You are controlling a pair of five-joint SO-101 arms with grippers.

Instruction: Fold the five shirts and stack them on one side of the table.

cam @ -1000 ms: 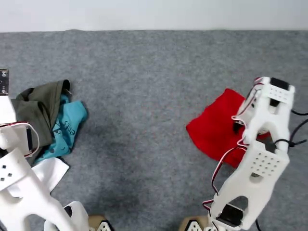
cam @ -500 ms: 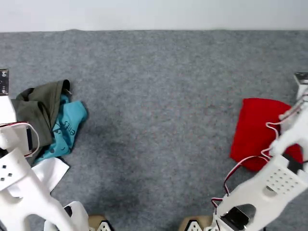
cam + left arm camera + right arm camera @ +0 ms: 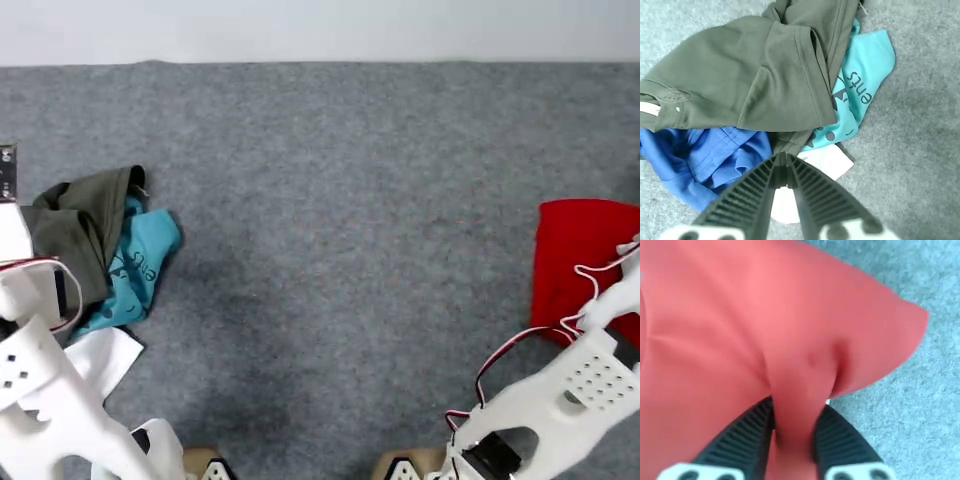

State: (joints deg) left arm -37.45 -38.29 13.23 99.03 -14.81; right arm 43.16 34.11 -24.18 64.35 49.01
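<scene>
Dragged by the right arm (image 3: 560, 395), the red shirt (image 3: 575, 262) has slid from right of centre to the right edge of the high view over the last second, and the arm has swung with it into the lower right corner. The shirt now lies as a fairly flat, upright patch on the grey table cover (image 3: 330, 190), partly cut off by the frame edge. The right gripper (image 3: 796, 407) is clamped on it: a raised ridge of red cloth runs between the two dark ribbed fingers (image 3: 747, 427), and the rest of the fabric spreads away from them.

At the left edge of the high view the pile has not shifted. The olive shirt (image 3: 72, 225) lies crumpled on top, overlapping the teal shirt (image 3: 142, 262), which pokes out to its right. The white shirt (image 3: 108, 355) lies just below them, partly under the left arm (image 3: 40, 405). The left wrist view also shows a blue shirt (image 3: 705, 162) bunched against the olive one. The left gripper (image 3: 784, 159) hangs above this heap with its fingers pressed together tip to tip, over the edge of the white shirt
</scene>
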